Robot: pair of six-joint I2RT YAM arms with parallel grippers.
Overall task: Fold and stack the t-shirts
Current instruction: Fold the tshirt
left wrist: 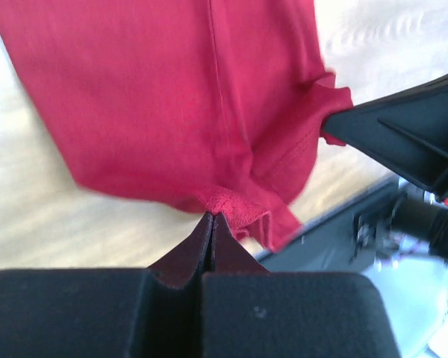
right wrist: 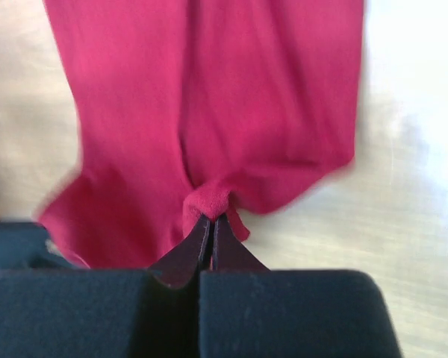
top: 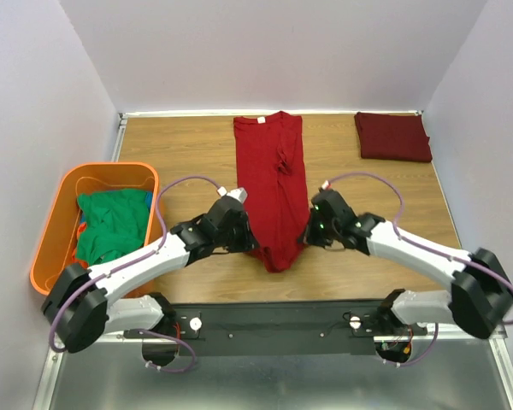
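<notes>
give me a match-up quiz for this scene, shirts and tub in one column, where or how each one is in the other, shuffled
Things:
1. red shirt
2. maroon shirt
3. green shirt
4. tub

Place or state:
a. folded, far right corner
b. bunched inside the tub
c. long strip in the middle, near end pinched from both sides
d. orange, at the left edge

Pairs: 1-c, 2-a, 3-b, 4-d

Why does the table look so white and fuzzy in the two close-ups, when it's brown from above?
Top external: evenly lit, sharp, table brown. Left wrist: table overexposed to cream, red t-shirt blurred along its left edge. Right wrist: glare bleaches the table at right, shirt edges soft.
</notes>
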